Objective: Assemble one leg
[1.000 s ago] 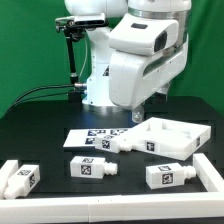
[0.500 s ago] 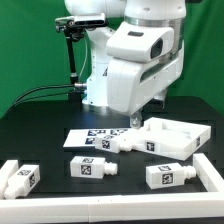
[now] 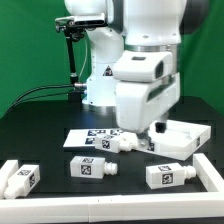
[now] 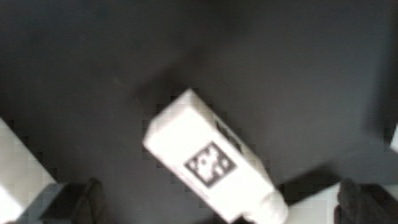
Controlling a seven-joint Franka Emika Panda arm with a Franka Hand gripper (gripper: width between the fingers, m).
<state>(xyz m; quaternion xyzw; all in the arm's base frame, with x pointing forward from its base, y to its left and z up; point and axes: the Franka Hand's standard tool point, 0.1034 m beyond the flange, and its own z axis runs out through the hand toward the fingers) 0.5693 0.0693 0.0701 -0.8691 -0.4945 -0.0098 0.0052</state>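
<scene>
Several white legs with square tags lie on the black table. One leg lies next to the white tray, and others lie nearer the front. My gripper hangs low over the front right leg, its fingertips mostly hidden by the hand. In the wrist view a tagged leg lies slanted below my gripper. Its end reaches between the two dark fingers, which stand wide apart and do not touch it. The gripper is open and empty.
The marker board lies flat behind the legs. A white part lies along the table edge at the exterior view's right. A black stand with a cable rises at the back beside the robot base.
The arm has swung toward the exterior view's right and come lower over the front right leg. The parts on the table have not moved.
</scene>
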